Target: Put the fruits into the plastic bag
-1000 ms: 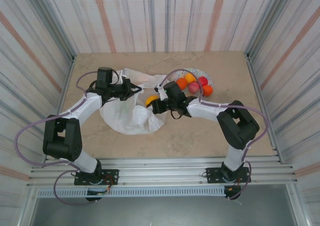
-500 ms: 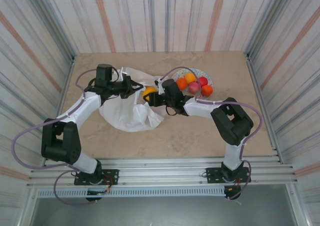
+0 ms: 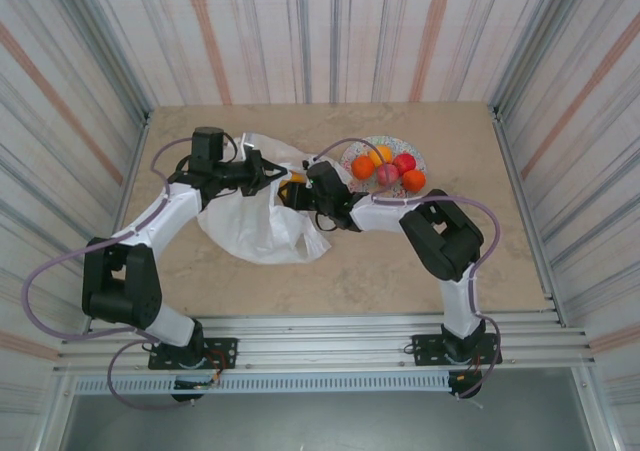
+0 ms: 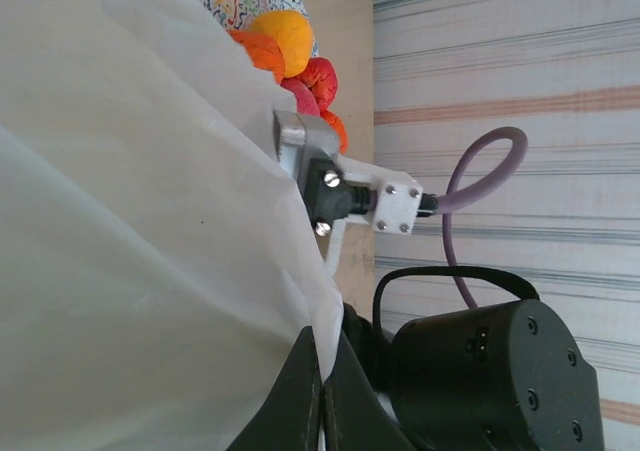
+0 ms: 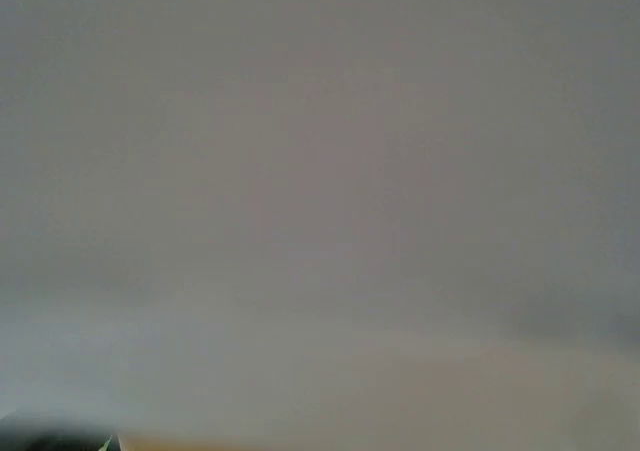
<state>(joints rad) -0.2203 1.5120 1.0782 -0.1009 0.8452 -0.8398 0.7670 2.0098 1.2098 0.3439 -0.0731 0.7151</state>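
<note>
- Over the last second the right pincer (image 3: 290, 192) has carried the yellow-orange fruit (image 3: 296, 181) leftward and a little toward the far edge of the desk (image 3: 400, 261), up to the bag's mouth. The left pincer (image 3: 262, 171) has barely shifted.
- The plastic bag (image 3: 250, 231) lies on the far-left part of the desk, with its mouth turned toward the plate (image 3: 417, 156).
- The left pincer is pressed fully together on a fold of the bag's rim and holds it raised, probably to keep the mouth open for the other arm.
- The right pincer's jaws stand wide around the fruit, gripping it at the opening. Its wrist view gives pale film close up, so it looks to be at or just inside the mouth.
- About five more fruits (image 3: 388, 174) sit heaped on the plate, near the far edge and right of the middle, just beside the bag.
</note>
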